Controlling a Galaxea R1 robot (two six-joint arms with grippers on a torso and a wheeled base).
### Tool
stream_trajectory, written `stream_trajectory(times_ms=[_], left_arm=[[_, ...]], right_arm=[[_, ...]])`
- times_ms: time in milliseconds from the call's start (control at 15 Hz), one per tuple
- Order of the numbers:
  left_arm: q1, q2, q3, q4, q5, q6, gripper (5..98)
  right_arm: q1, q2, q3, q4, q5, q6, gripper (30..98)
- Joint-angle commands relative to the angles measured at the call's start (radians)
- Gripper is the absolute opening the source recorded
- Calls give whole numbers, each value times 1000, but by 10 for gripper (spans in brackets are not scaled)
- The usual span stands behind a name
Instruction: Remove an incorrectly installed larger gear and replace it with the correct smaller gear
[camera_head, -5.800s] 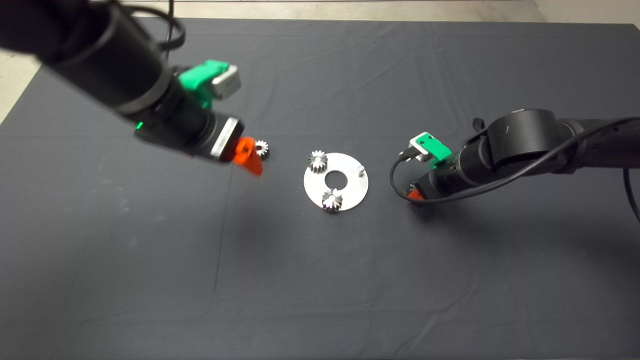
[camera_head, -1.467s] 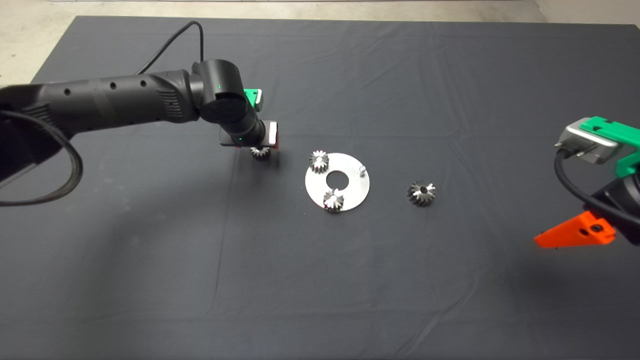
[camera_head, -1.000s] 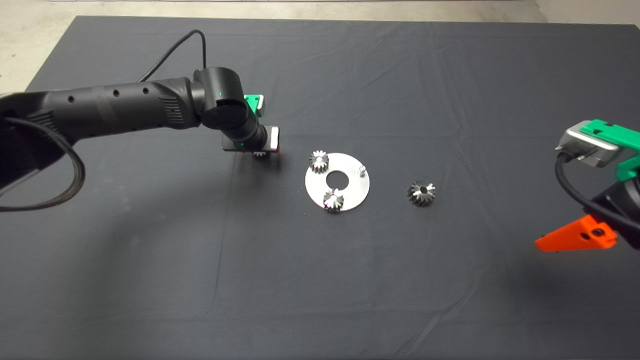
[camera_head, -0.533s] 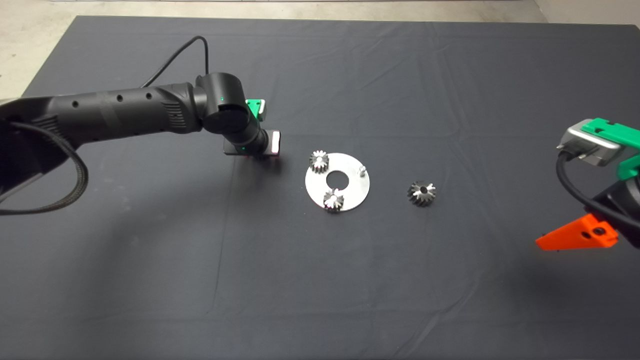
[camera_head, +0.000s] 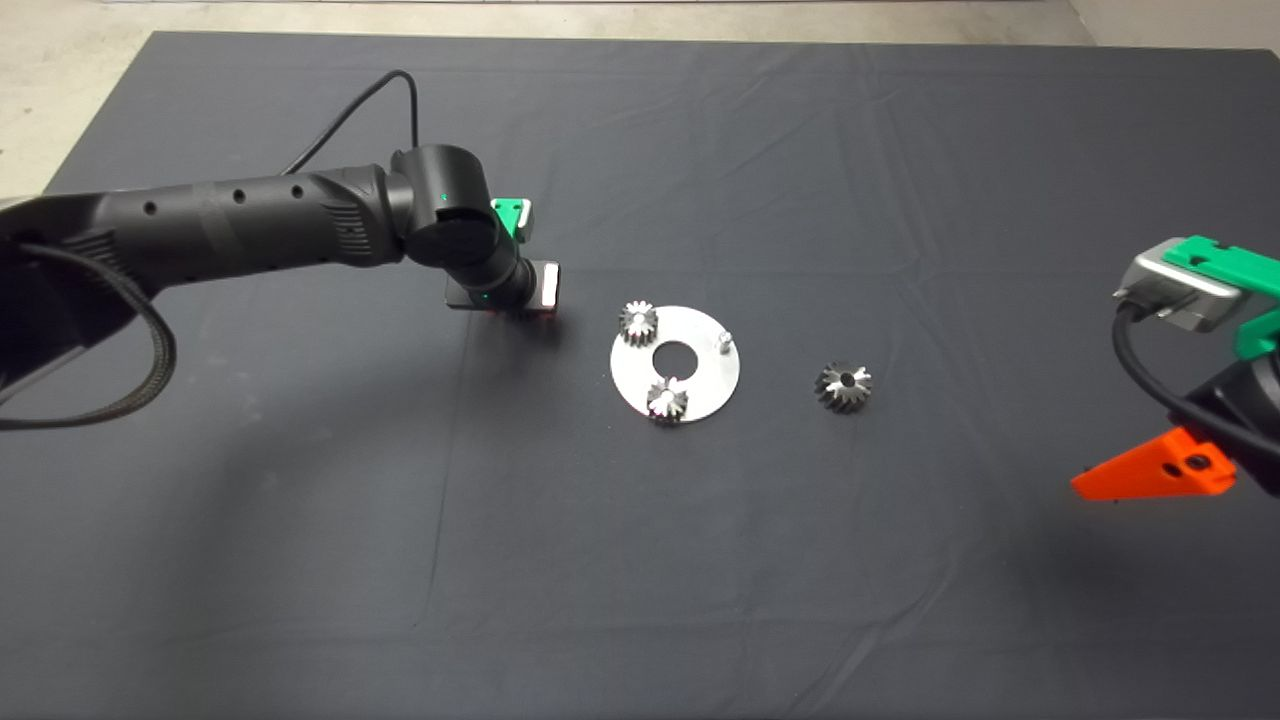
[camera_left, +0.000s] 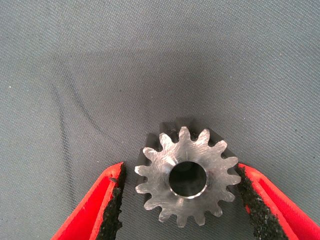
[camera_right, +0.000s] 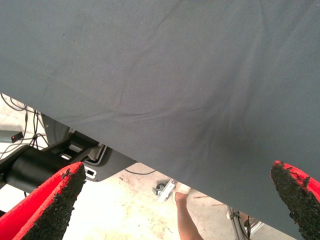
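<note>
- My left gripper (camera_left: 179, 200) straddles the smaller gear (camera_left: 186, 175). The gear lies flat on the mat (camera_left: 150, 60), bore up, slightly off centre between the two pads.
- Fingers are narrow but not clamped. The pad (camera_left: 114, 205) at the gear's 9 o'clock has a thin gap to the teeth; the other pad (camera_left: 252, 200) at 3 o'clock looks at or nearly at the tooth tips. I can't tell if it touches.
- Gear axis is vertical and the grip line runs across its diameter, so as I judge it a straight squeeze should seat it. No re-aim needed.
- In the head view the left wrist (camera_head: 500, 285) hides that gear. It sits at about 9 o'clock from the round plate (camera_head: 715, 385), near it but apart.
- The plate carries two small gears (camera_head: 637, 321) at about 10 and 6 o'clock, and a bare pin (camera_head: 722, 343) at about 2 o'clock. I take that pin as the target for this gear.
- The larger gear (camera_head: 843, 387) lies off the plate on the mat, at the plate's 3 o'clock, so the removal half looks done.
- The right gripper (camera_head: 1150, 478) is parked at the right edge, fingers wide and empty, well apart from everything. Its wrist view shows only the mat edge, the floor and a person's leg (camera_right: 187, 220).
- The left arm is clearly the nearer one for the pickup.
</note>
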Motion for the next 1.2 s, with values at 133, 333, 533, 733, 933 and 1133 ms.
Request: stream_trajectory(times_ms=[133, 333, 533, 733, 933, 1133], left_arm=[[-15, -1, -4, 8, 1, 4, 551], [-15, 2, -4, 8, 1, 4, 500], [-15, 2, -4, 8, 2, 5, 500], [-17, 8, -14, 8, 1, 5, 500], [-17, 12, -17, 8, 1, 5, 500], [-18, 12, -17, 8, 1, 5, 472]], right_arm=[[18, -4, 4, 33, 1, 5, 977], [18, -4, 2, 33, 2, 5, 977], [18, -4, 2, 33, 1, 5, 977], [18, -4, 4, 33, 2, 5, 977], [18, -4, 4, 35, 2, 5, 977], [18, -5, 4, 35, 2, 5, 977]])
